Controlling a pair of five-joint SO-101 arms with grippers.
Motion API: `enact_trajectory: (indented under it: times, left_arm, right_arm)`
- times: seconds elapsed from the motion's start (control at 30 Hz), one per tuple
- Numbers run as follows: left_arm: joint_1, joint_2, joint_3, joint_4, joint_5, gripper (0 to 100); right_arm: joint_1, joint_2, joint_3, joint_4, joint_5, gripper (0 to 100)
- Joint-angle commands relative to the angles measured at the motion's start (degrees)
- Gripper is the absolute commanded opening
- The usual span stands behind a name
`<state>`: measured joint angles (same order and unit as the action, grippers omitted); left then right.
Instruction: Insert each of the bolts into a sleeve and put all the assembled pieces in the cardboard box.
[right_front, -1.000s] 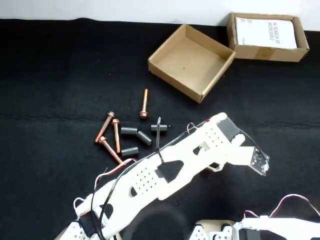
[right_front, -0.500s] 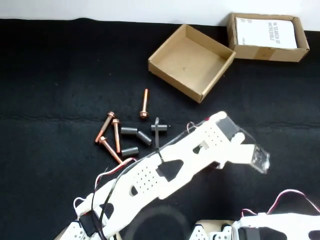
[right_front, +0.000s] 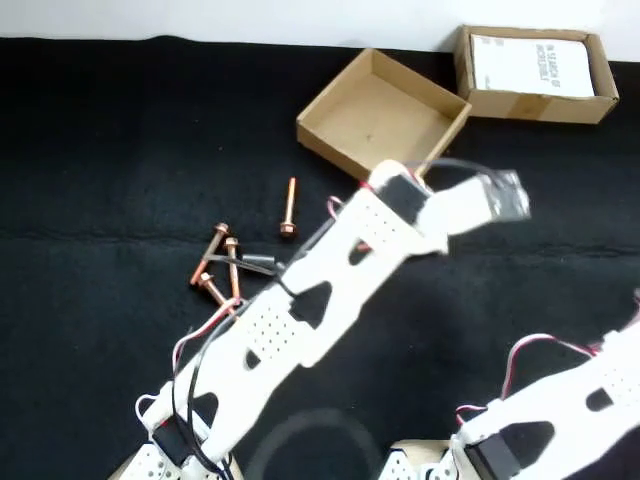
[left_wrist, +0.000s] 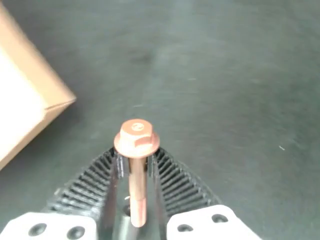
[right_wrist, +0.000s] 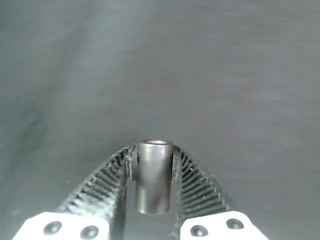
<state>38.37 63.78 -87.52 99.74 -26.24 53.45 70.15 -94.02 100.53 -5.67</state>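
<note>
My left gripper (left_wrist: 136, 156) is shut on a copper bolt (left_wrist: 136, 172), head outward, with a corner of the cardboard box (left_wrist: 22, 102) close by. In the high view the left arm (right_front: 400, 215) stretches across the table and ends just in front of the open cardboard box (right_front: 350, 160). A dark metal sleeve (right_wrist: 154, 180) stands upright in my right gripper (right_wrist: 154, 152), which is shut on it above the black mat. The right arm (right_front: 570, 395) lies at the near right edge. Several loose bolts (right_front: 289, 207) (right_front: 212, 252) lie left of centre, and a sleeve (right_front: 258, 263) peeks out beside the arm.
A second cardboard box (right_front: 535, 105) holding a printed sheet stands at the far right corner. The black mat (right_front: 120, 150) covers the table. The left arm hides part of the heap of bolts and sleeves.
The left arm has swung away from the near side toward the cardboard box. The right arm has come further into the high view at the near right.
</note>
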Motion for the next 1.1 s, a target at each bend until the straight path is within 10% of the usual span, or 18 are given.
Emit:
enact_trajectory:
  times: [0.0,0.53,1.07]
  left_arm:
    - [-3.3,-3.0,-6.2,0.4,4.6,1]
    - [-19.2,-15.4,-7.2,1.3,12.1,1]
    - [-24.7,-33.6,-6.9,1.6,17.8,1]
  right_arm:
    - [-9.1,-4.3,-6.8,0.5,-3.3,0.7]
    - [-47.1,-12.9,-6.8,0.4,-13.7,0.7]
    - [-66.9,-36.6,-6.8,0.5,-13.8,0.7]
